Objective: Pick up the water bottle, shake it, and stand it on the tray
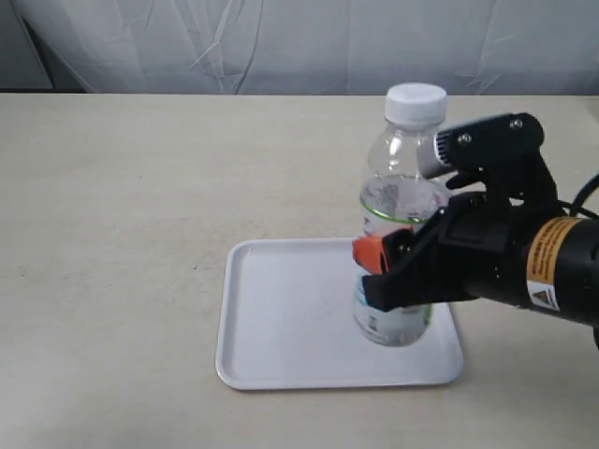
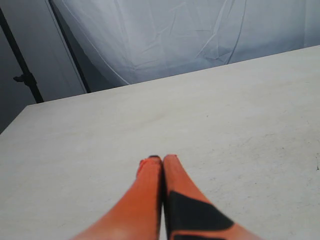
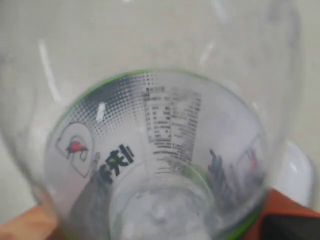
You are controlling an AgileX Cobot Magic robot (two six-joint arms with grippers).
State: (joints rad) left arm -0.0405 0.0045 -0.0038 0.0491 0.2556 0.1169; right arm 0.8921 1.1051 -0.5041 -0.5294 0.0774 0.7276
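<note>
In the exterior view the right gripper (image 1: pixel 393 271) reaches in from the right edge of the frame and is clamped around the water bottle (image 1: pixel 401 201) at its lower half, across the white label. One orange-tipped finger (image 1: pixel 370 253) presses on the side of the bottle facing the camera; the other finger is hidden behind it. The jaws are spread only as wide as the bottle's body.

The bottle is held upright, with its white cap (image 1: pixel 416 103) at the top. Its base is over the right part of the tray (image 1: pixel 281 318), which lies in the lower centre of the frame on the pale table (image 1: pixel 122 206). The base hangs well above the tray.

The right wrist view is filled by the clear bottle (image 3: pixel 160 130), with its printed label seen through the plastic. Orange fingers (image 3: pixel 282 207) sit against both sides of it, and a white corner of the tray (image 3: pixel 295 170) shows past the bottle.

In the left wrist view the left gripper (image 2: pixel 162 162) has its two orange fingers pressed together with nothing between them, above bare table (image 2: pixel 225 115).
</note>
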